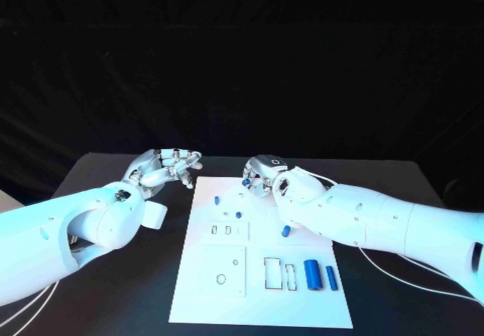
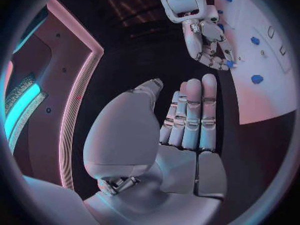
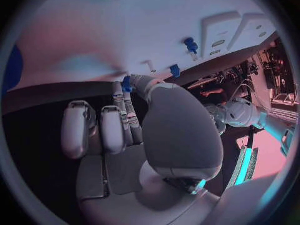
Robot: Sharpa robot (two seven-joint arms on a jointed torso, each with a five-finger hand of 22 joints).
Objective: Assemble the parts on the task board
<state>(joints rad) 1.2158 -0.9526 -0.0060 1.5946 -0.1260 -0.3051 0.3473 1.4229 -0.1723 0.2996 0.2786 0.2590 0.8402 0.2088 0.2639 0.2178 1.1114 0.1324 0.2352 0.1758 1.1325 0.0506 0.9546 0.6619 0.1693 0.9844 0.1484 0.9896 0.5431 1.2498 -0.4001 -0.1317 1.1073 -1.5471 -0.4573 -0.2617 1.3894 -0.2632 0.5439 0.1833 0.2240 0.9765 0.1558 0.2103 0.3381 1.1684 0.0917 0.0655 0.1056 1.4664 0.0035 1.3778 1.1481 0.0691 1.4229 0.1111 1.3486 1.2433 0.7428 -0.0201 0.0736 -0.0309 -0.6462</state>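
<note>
Right hand [image 1: 264, 173], upper middle of the frame, pinches a small blue part [image 1: 246, 182] at the task board [image 1: 303, 308] top edge. Left hand [image 1: 166, 166], upper left, hovers open-fingered, holding nothing.

Both arms are glossy white, built of rounded, bulging shells with small dark screw holes dotting the covers. The left arm [image 1: 75, 227] has a short white block jutting from the side of the wrist; thin white cables trail beneath it. The right arm [image 1: 393, 220] carries similar thin white cables looping under its forearm. The left hand [image 1: 166, 166] and right hand [image 1: 264, 173] are silver metal, with segmented fingers, dark seams between the segments and smooth pale palm shells.
</note>
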